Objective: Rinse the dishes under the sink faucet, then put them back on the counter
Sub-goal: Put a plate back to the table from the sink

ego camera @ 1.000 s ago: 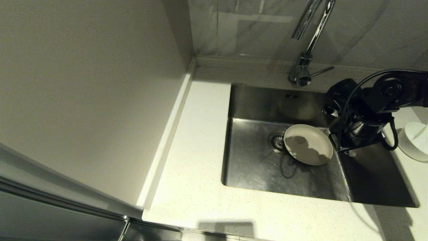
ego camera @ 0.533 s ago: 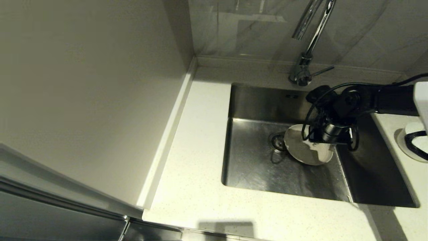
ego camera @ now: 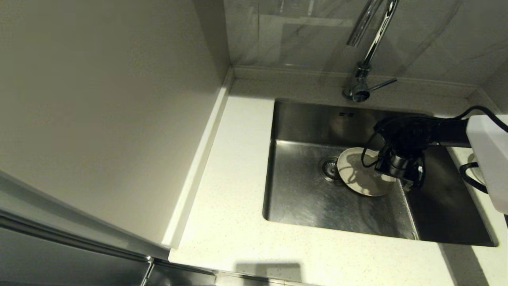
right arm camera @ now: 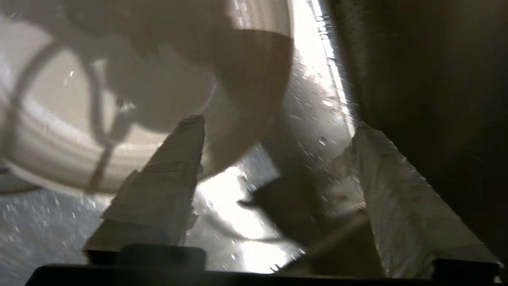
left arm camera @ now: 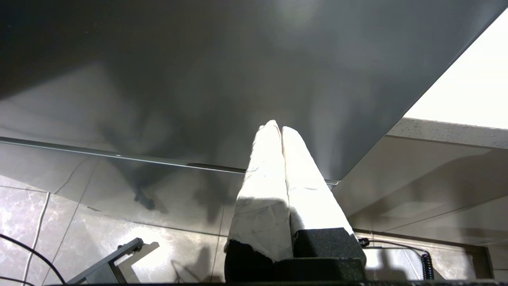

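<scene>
A cream plate (ego camera: 357, 174) lies flat on the floor of the sink (ego camera: 305, 198), just right of the drain, under the faucet (ego camera: 367, 55). My right gripper (ego camera: 398, 177) hangs low over the plate's right edge, close to the sink's right wall. In the right wrist view that gripper (right arm camera: 278, 124) is open; one finger (right arm camera: 174, 167) is over the plate (right arm camera: 99, 107), the other finger (right arm camera: 381, 178) is by the dark wall, and nothing is held. A sliver of the white bowl (ego camera: 474, 168) shows behind my right arm on the counter (ego camera: 234, 167). The spoon is out of view. My left gripper (left arm camera: 278, 127) is shut and empty, parked below the counter.
The drain strainer (ego camera: 328, 167) sits left of the plate. The faucet's side lever (ego camera: 383, 83) points right. A beige wall panel (ego camera: 107, 103) bounds the counter on the left. My right arm's white link (ego camera: 490, 159) and cables cover the counter to the sink's right.
My right arm has dropped into the sink and closed in on the plate's right edge, and its gripper has gone from shut to open. The plate has stayed in place.
</scene>
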